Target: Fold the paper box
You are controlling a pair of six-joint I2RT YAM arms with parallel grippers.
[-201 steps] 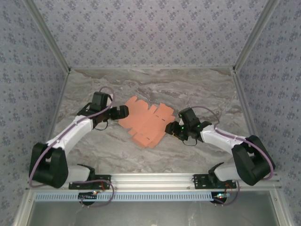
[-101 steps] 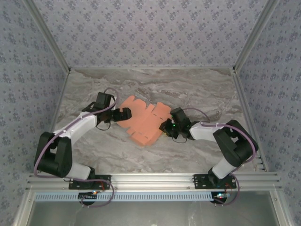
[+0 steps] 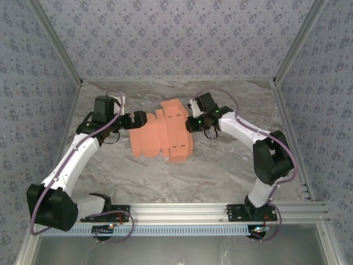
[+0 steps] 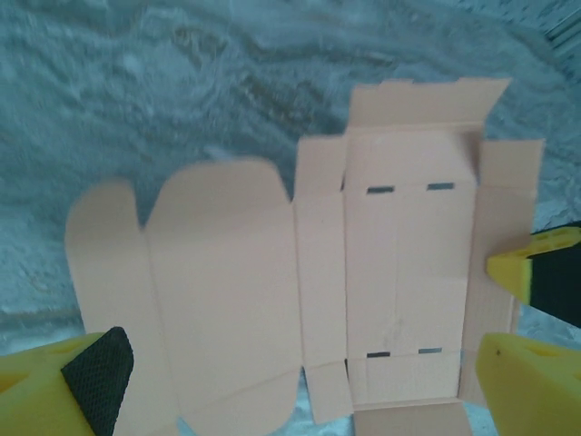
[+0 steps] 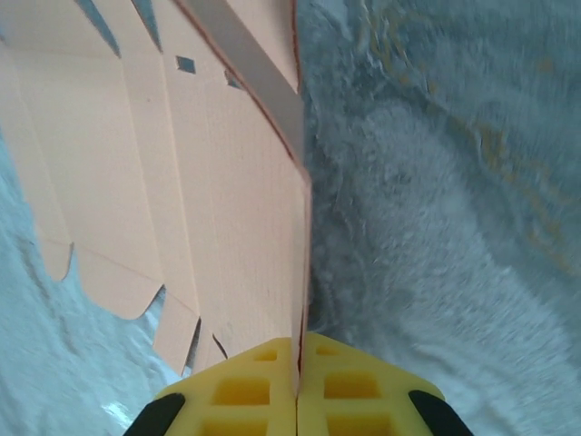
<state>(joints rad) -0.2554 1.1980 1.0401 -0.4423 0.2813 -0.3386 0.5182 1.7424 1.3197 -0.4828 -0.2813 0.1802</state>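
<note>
On marble table (image 3: 231, 165), right claw (image 5: 298, 363) pinching paper box (image 3: 165, 135) edge; left claw (image 3: 138, 119) spread wide opposite

One salmon-orange paper box (image 3: 160, 138), four small slots (image 4: 380, 190) cut in it, two arms (image 3: 77, 154), one pincer each, left pincer (image 3: 139, 119), right pincer (image 3: 191, 123), one marble-patterned table (image 3: 220, 165)
</note>
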